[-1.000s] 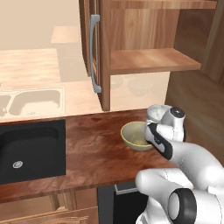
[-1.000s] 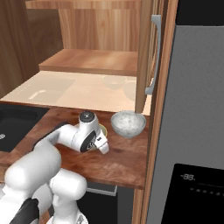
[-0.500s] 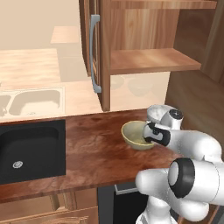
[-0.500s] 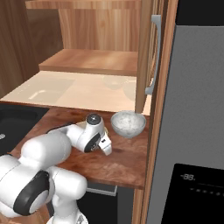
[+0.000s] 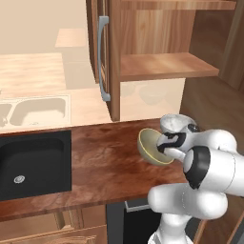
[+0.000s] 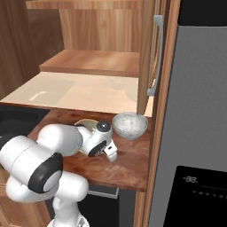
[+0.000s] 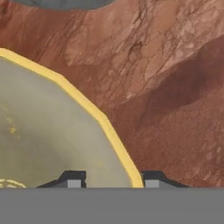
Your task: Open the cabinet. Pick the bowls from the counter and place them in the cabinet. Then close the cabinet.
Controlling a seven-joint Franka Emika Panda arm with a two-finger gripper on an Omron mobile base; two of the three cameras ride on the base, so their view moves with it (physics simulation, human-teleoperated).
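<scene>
Whereas a second ago the olive-yellow bowl (image 5: 153, 147) sat flat on the table (image 5: 95, 157) with the claw (image 5: 167, 144) hovering at its 3 o'clock rim, it now stands tipped up on edge in the left base view, its hollow facing up and right toward the claw. In the hand view the yellow rim (image 7: 94, 113) runs straight down between the two finger tips (image 7: 72, 178), one inside the bowl and one outside, but the claw is still open, with a wide gap between the inner finger and the bowl's wall. The arm has also swung round, its elbow bulking at 5 o'clock of the bowl.

That tilt suggests the bowl is being pushed by the open claw, not held, though whether its lower edge is clear of the wood I cannot tell. The white-grey bowl (image 6: 129, 125) sits on the table just beside the claw, at its 1 o'clock in the right base view, untouched. The cabinet (image 5: 157, 43) hangs above with its door (image 5: 102, 57) swung open and its wooden shelf (image 5: 164, 66) bare, so the opening step looks done and the first bowl's lift to the shelf has yet to start.
</scene>
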